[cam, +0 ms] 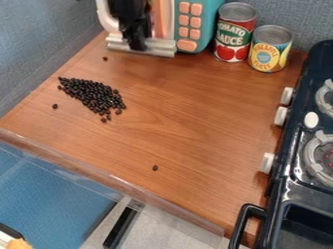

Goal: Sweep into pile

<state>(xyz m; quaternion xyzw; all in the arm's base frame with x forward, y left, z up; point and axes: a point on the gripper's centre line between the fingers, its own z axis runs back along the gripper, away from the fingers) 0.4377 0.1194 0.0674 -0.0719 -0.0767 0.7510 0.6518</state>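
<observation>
- Gripper [136, 47], black, one: between 11 and 12 o'clock, hanging down at the far edge of the counter; its lower end overlaps the bar below. Whether it stands open, closed or gripping that bar, cannot tell.
- Bar [159, 47], silvery, one: laid crosswise at 11 to 12 o'clock, in front of the toy.
- Beans [94, 94], small, dark, many: one dense patch at 10 o'clock, long in shape, slanting down toward the middle; a few loosely set at its near end.
- Stray beans, three: one [104, 58] at 11 o'clock; one [54, 106] between 9 and 10, near the patch; one [155, 168] at 6, well apart from the patch.
- Counter [195, 116], wood-grained, brown: bears the beans.
- Toy [208, 22], teal, with orange buttons: 12 o'clock, standing at the back.
- Red can [234, 36], upright: 1 o'clock, just beside the toy.
- Yellow can [268, 52], upright: between 1 and 2, just beside the red one.
- Toy stove [292, 165], dark, with pale knobs: from 2 to 5 o'clock along the counter's side; black handle [242, 226] at 5.
</observation>
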